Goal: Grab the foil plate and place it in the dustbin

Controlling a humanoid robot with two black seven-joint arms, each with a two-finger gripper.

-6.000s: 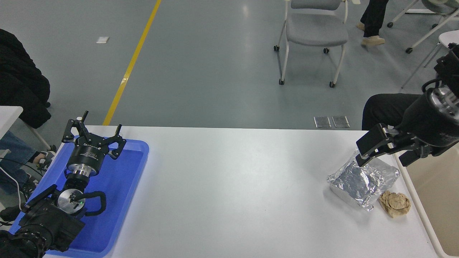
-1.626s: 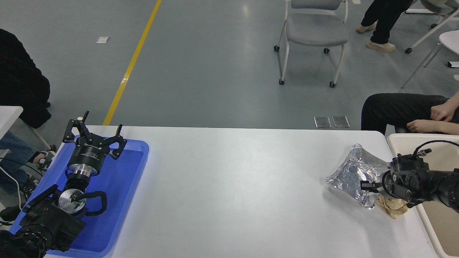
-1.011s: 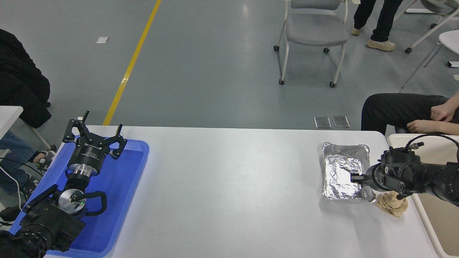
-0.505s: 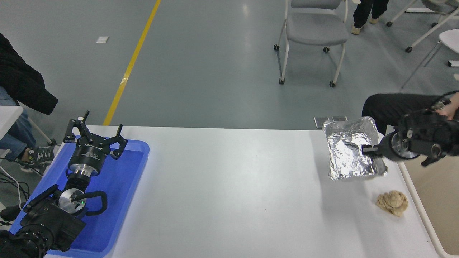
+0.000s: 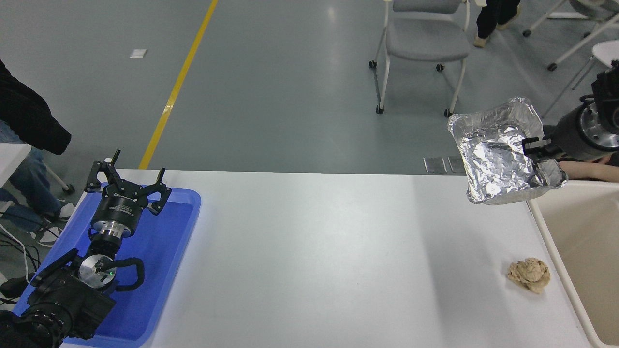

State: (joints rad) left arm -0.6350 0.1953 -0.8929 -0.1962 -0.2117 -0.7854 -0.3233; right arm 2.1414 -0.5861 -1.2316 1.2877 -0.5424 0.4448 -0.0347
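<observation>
Grey floor, yellow line, wheeled chair behind white bench (image 5: 309, 251). Left end effector (image 5: 126, 180) parked over blue tray (image 5: 164, 270) at 9 o'clock, fingers spread, empty; print on its body too small to read. Paper ball (image 5: 529, 274) on bench at 4 o'clock. Foil plate (image 5: 503, 154) airborne, tilted, clear of bench, long axis roughly 11-to-5. Right end effector (image 5: 531, 145) clamped on plate's right rim. Dustbin (image 5: 541, 217) lies at 5 o'clock from plate, just beside; right arm nearer. No other writing legible.

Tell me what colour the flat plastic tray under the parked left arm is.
Blue: the flat plastic tray is a solid bright blue, seen in the head view at the table's left end.
</observation>
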